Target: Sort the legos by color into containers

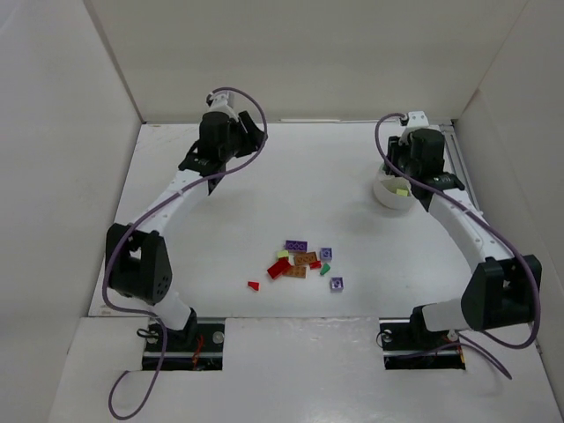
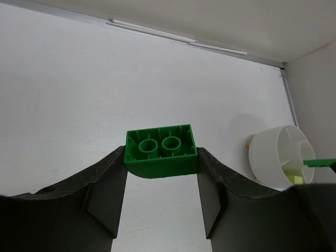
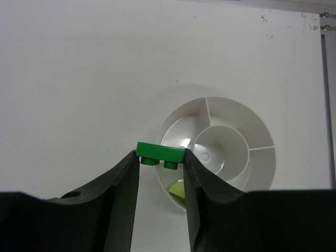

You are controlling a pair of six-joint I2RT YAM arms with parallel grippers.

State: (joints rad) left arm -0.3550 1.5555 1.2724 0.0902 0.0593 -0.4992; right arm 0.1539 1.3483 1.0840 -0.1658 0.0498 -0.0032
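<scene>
Green brick (image 2: 160,146) clamped in left claw (image 2: 161,167); right claw (image 3: 160,164) pinches thin green plate (image 3: 160,151) over white dish (image 3: 260,137) edge.

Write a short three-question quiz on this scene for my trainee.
1. True or false: the left gripper is empty.
2. Which colour is the piece lying in the white dish? A red, B pale yellow-green, C purple.
3. Fill in: the flat brick in the right gripper is ___.
Key: 1 false, it is shut on a green brick; 2 B; 3 green.
</scene>
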